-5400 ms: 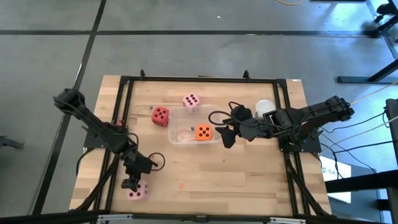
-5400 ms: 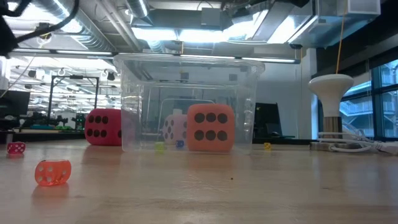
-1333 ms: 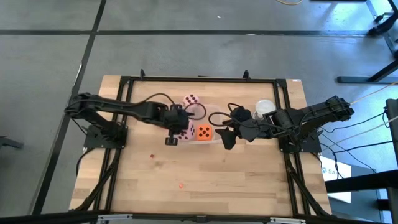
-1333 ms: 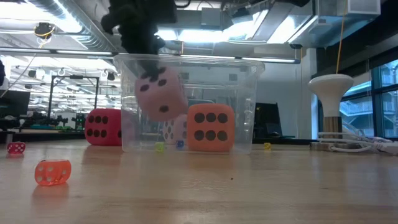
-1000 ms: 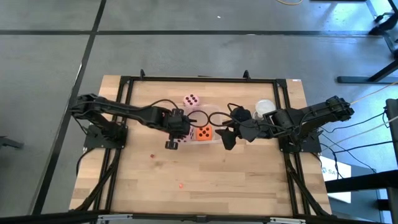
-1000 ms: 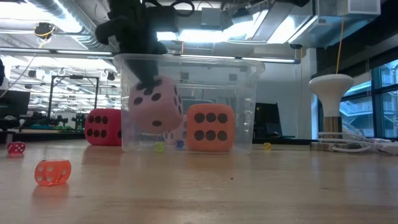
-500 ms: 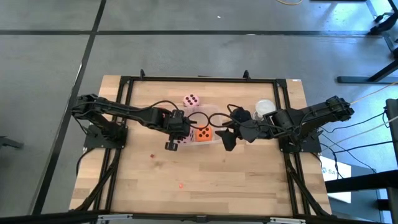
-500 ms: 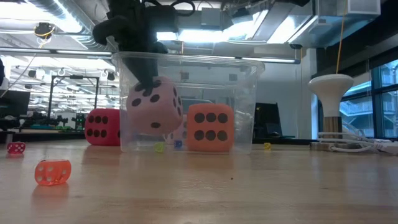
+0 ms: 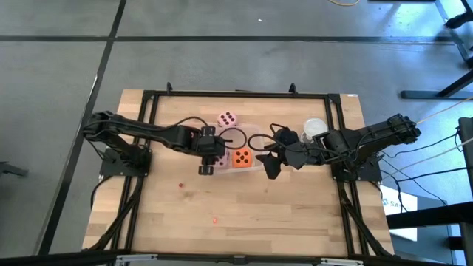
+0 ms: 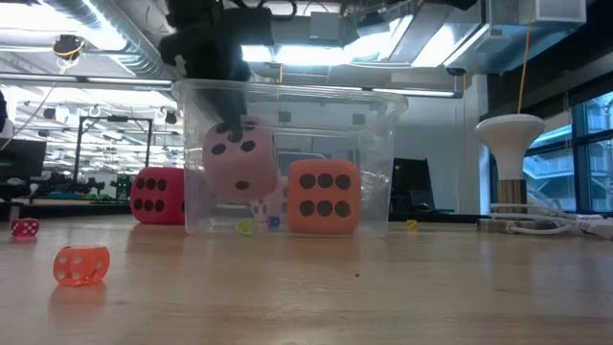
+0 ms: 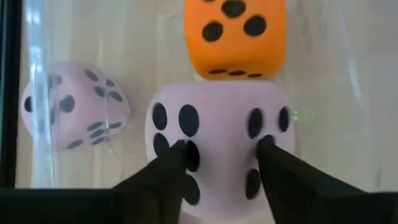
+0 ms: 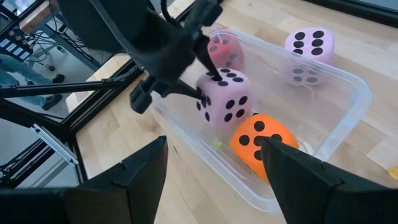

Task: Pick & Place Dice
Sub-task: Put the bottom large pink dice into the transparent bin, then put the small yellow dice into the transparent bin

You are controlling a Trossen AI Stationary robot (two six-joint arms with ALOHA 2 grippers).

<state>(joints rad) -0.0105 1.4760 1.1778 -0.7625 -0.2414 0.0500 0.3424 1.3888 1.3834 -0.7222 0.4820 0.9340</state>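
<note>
Pale pink soft foam die with dark pips, above clear plastic tub.
Left gripper pinches it; orange cube at three o'clock; right gripper spread, empty.

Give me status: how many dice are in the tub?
Done: the orange die sits in the clear tub. In hand: the left gripper has a pink die inside the tub, above its floor. Left: the red die and second pink die sit outside. The right gripper waits alongside, open.
</note>
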